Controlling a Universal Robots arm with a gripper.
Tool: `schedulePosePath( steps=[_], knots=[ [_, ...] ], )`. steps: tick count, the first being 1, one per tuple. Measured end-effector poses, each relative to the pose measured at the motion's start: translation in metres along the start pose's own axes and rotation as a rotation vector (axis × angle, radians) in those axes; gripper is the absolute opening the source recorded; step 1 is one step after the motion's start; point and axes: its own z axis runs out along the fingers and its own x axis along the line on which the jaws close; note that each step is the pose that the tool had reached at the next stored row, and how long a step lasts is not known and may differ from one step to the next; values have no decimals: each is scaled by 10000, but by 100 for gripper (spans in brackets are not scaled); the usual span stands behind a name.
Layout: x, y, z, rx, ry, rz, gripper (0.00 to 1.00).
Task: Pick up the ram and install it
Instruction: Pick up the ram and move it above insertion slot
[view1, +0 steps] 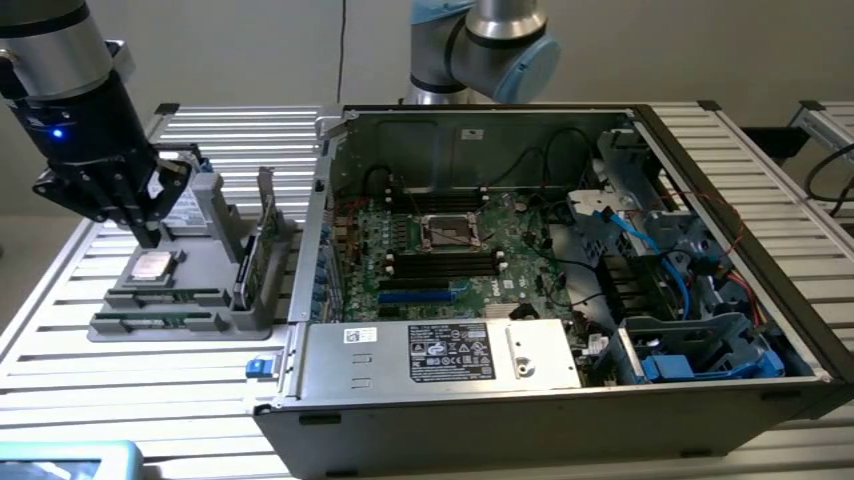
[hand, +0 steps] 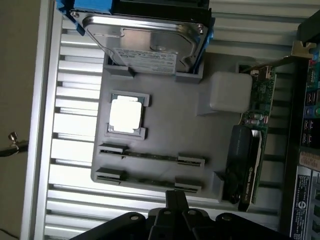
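The tool (view1: 144, 238), closed on nothing, hangs just above the grey tray (hand: 190, 135). The ram (hand: 150, 156) lies untouched in its slot close below the tool, so picking and installing both remain. Beyond it, the upright card (hand: 247, 165) and the open computer case (view1: 467, 430) wall one side; the worktop (view1: 134, 390) elsewhere looks free.

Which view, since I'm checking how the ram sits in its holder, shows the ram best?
The wrist view: it looks straight down on the gray holder, so the ram sticks lie in plain sight along their slots. The exterior view shows the ram sticks at a slant, partly hidden by slot blocks.
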Motion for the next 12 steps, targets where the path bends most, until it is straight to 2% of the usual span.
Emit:
schedulePosePath(
  steps=[3, 4, 5, 6, 8, 12],
  knots=[
    [0, 1, 0, -9, -7, -539, 11],
    [0, 1, -1, -33, -11, -660, 11],
    [1, 0, 0, -85, -22, -729, 11],
    [4, 1, 0, -99, -45, -767, 11],
    [3, 0, 0, -96, -57, -957, 11],
    [4, 0, 0, -75, -62, -1672, 11]
  ],
)
